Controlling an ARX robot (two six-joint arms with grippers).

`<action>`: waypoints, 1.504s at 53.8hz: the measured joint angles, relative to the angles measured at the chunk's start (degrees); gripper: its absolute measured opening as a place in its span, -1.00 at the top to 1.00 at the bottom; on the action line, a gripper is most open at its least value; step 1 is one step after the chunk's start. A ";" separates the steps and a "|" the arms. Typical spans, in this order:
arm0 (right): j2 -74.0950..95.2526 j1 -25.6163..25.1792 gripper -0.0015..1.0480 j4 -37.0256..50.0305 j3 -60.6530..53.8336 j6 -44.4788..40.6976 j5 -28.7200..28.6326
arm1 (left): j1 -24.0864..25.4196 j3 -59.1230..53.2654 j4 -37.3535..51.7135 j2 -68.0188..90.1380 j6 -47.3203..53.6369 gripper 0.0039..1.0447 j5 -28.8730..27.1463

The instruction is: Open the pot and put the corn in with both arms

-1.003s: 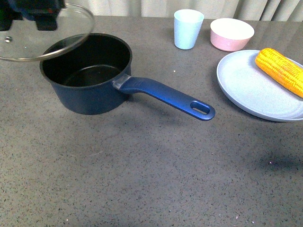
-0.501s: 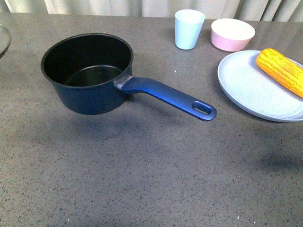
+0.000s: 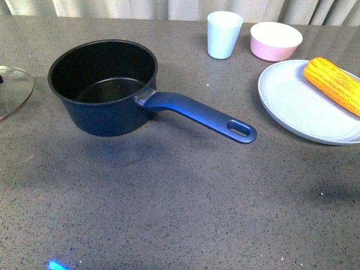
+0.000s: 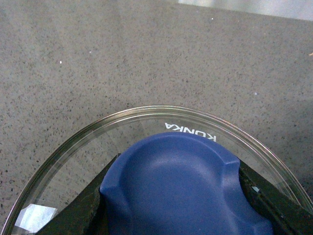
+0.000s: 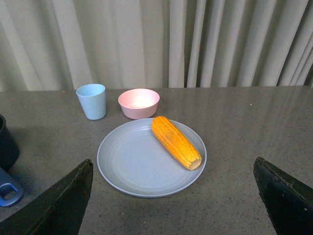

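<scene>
- The pot (image 3: 101,84) stands open on the grey tabletop (image 3: 169,202), at about 10 o'clock in the front view. Its black inside is empty, and its blue handle (image 3: 197,114) points toward 4 o'clock.
- The corn (image 3: 333,84) lies on a pale grey plate (image 3: 292,104) at about 2 o'clock, well apart from the pot, its length running from 10 to 4 o'clock.
- A light blue cup (image 3: 224,35) stands at 12 o'clock, with a pink bowl (image 3: 275,40) just beside it toward 1 o'clock.
- The glass lid (image 3: 12,90) shows at 9 o'clock, cut by the frame edge.
- The left gripper (image 4: 178,208) is clenched on the lid's blue knob (image 4: 181,181).
- The right gripper (image 5: 171,205) is released, its fingers (image 5: 54,205) spread wide and holding nothing, with the plate and corn in view beyond it.
</scene>
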 joint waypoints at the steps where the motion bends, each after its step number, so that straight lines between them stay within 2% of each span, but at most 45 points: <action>1: 0.00 0.00 -0.83 0.00 0.00 0.00 0.00 | 0.00 0.20 0.31 0.50 0.00 -0.07 0.00; 34: 0.00 0.00 -0.83 0.00 0.00 0.00 0.00 | -0.02 4.07 7.37 10.78 -0.85 -0.06 1.09; 46: 0.00 0.00 -0.83 0.00 0.00 0.00 0.00 | -0.31 4.17 7.76 11.41 -0.85 -0.62 1.90; 48: 0.00 0.00 -0.83 0.00 0.00 0.00 0.00 | -0.33 4.02 7.78 11.37 -0.85 -0.78 2.03; 50: 0.00 0.00 -0.83 0.00 0.00 0.00 0.00 | -0.33 3.50 7.91 11.15 -0.83 -0.87 2.14; 70: 0.00 0.00 -0.83 0.00 0.00 0.00 0.00 | 2.45 -12.81 9.09 -2.91 -1.57 -0.84 3.58; 81: 0.00 0.00 -0.83 0.00 0.00 0.00 0.00 | 3.76 -25.27 0.24 -24.37 -2.21 -0.84 7.26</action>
